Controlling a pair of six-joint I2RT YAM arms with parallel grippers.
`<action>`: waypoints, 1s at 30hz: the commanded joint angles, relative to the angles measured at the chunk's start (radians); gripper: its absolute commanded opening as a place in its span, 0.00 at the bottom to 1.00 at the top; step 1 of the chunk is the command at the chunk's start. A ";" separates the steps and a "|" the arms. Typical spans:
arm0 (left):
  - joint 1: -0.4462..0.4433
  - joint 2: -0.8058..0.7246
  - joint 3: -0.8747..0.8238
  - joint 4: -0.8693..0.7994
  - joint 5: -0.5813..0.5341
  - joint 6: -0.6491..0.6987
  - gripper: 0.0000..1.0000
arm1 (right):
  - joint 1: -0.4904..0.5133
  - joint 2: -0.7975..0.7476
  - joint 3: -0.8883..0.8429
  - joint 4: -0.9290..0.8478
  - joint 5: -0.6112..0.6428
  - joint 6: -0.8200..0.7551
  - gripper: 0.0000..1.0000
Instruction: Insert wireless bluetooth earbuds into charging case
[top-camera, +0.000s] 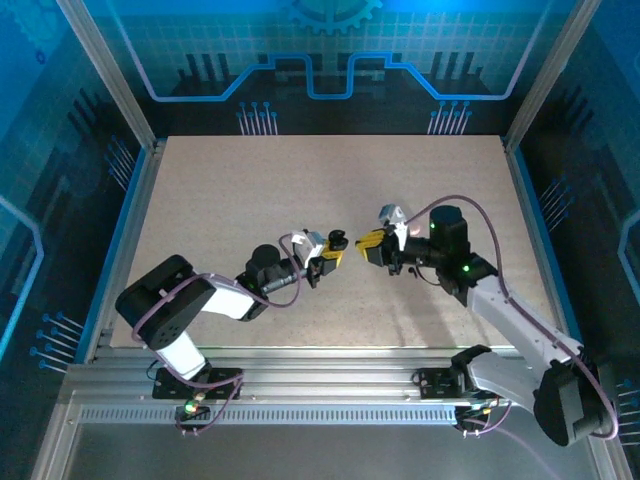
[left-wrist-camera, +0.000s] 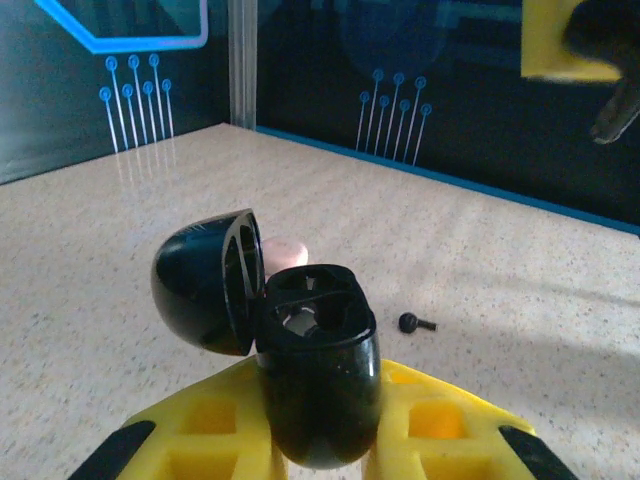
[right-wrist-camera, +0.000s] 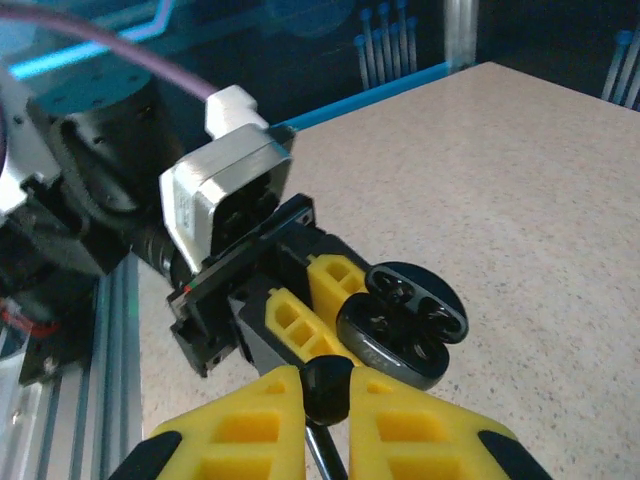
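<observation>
The charging case (left-wrist-camera: 320, 372) is open and held off the table (top-camera: 250, 180), over the middle of the surface. Its rounded lid (left-wrist-camera: 203, 283) is swung back on its hinge to the left in the left wrist view, showing two dark hollows in the top of the body. Both earbuds are outside the case. The first earbud (left-wrist-camera: 416, 322), a tiny black bulb with a short stem, lies on the surface just beyond and to the right of the case. The second earbud (right-wrist-camera: 325, 381) is pinched between the yellow fingers of the right gripper (right-wrist-camera: 325, 388), with its thin stem pointing down between them.

The left gripper (top-camera: 335, 243) is clamped around the lower body of the case. Its arm reaches from the near left corner toward the centre. The right gripper, seen from above at (top-camera: 368, 243), points left from an arm bent in from the near right corner. The two grippers face each other tip to tip with a small gap.

The right wrist view shows the open face of the case close to the held earbud, apart from it. The left wrist view alone shows the earbud lying on the surface.
</observation>
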 joint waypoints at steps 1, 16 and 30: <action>-0.027 0.020 0.031 0.142 -0.002 0.008 0.09 | 0.018 -0.042 -0.069 0.249 0.153 0.237 0.13; -0.048 0.025 0.056 0.142 -0.036 0.007 0.10 | 0.214 0.025 -0.135 0.542 0.477 0.347 0.14; -0.051 -0.017 0.064 0.144 -0.056 -0.038 0.11 | 0.246 0.137 -0.172 0.710 0.536 0.354 0.13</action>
